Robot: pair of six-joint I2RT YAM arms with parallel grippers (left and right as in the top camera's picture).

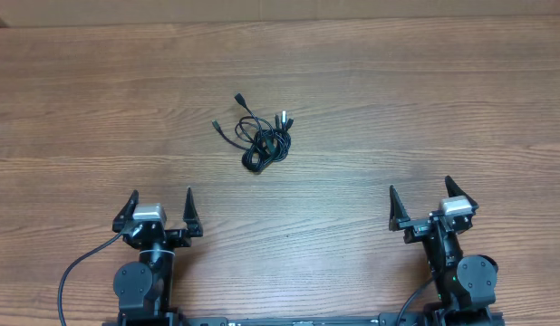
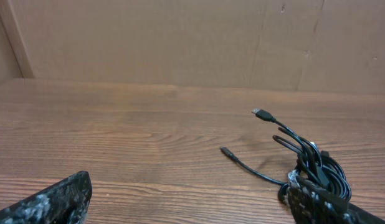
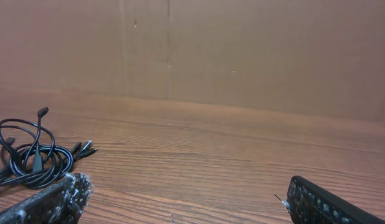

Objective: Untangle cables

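The wooden table [image 1: 398,100] carries only one small thing, and both arms sit at its near edge, well apart from it, so the work judges as not yet begun: this is the opening step, choosing where to take hold. The left claw [image 1: 161,195] is spread wide and holds nothing, and the right claw [image 1: 420,186] is just as wide and just as empty. The cables [image 1: 262,140] lie bunched in a tight knot near the middle of the table, ahead of the gap between the arms and somewhat nearer the left one. A few loose ends stick out of the bunch: a black plug [image 1: 238,98] points away on the far side, a second thin end [image 1: 218,126] trails toward the left, and a cluster of silver plugs [image 1: 283,118] sits on the right. The next move likely calls for one claw reaching forward to pin or pinch the coil while the other takes a free end and draws it outward.
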